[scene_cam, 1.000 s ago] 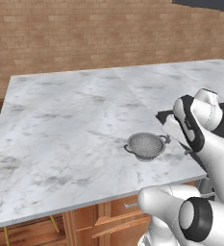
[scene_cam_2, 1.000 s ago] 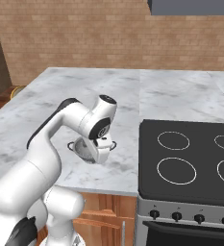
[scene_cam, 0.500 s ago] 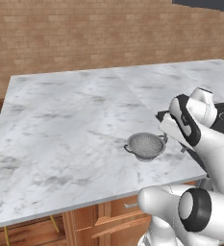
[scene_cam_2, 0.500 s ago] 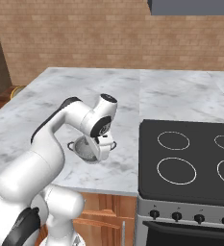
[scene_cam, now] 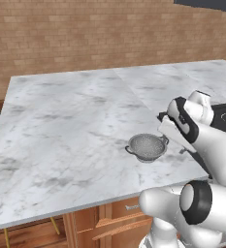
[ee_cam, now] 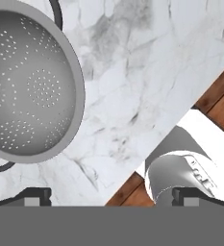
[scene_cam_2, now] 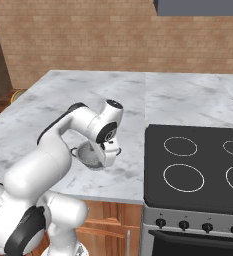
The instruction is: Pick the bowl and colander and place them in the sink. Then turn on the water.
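Observation:
The colander, a small grey perforated strainer with two loop handles, stands upright on the marble counter near its front edge. My gripper hangs just to its right, a little above the counter, open and holding nothing. From the right base the gripper points down beside the colander, which the hand partly covers. Looking along the hand, the colander lies at the upper left, off to the side of the open gripper. The bowl and the sink are out of view.
A black stovetop with ring marks adjoins the counter on the right, with oven knobs below. A brick wall backs the counter. The counter's front edge and wooden drawers lie close below the hand.
The hand has shifted a little to the left, closer to the colander. The colander has not moved and the jaws have stayed open.

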You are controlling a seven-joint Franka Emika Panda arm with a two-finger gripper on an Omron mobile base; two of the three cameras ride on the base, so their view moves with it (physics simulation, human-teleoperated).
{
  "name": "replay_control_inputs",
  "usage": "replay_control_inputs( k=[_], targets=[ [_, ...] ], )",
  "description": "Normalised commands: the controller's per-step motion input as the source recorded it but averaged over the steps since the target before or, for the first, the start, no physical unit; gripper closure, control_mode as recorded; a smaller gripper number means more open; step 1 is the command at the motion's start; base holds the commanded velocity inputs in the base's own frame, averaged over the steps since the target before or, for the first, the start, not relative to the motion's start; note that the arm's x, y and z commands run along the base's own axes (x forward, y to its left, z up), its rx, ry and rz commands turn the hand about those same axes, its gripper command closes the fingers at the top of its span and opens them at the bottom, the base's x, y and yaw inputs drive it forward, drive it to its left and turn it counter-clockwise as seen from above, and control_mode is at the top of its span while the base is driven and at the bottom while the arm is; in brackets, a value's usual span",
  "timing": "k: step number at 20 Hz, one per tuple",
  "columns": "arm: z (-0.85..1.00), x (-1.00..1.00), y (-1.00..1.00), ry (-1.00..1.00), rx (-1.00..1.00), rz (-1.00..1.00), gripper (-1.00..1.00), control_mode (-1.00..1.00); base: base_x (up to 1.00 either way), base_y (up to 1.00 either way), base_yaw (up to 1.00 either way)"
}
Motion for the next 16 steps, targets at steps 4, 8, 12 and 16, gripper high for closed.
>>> replay_control_inputs(
  k=[4, 8, 12, 16],
  targets=[
    [-0.17, 0.12, 0.0, 0.0, 0.0, 0.0, -1.0, -1.0, 0.0, 0.0, 0.0],
    [-0.2, 0.09, 0.0, 0.0, 0.0, 0.0, -1.0, -1.0, 0.0, 0.0, 0.0],
    [-0.2, 0.06, 0.0, 0.0, 0.0, 0.0, -1.0, -1.0, 0.0, 0.0, 0.0],
    [-0.16, 0.04, 0.0, 0.0, 0.0, 0.0, -1.0, -1.0, 0.0, 0.0, 0.0]
  ],
)
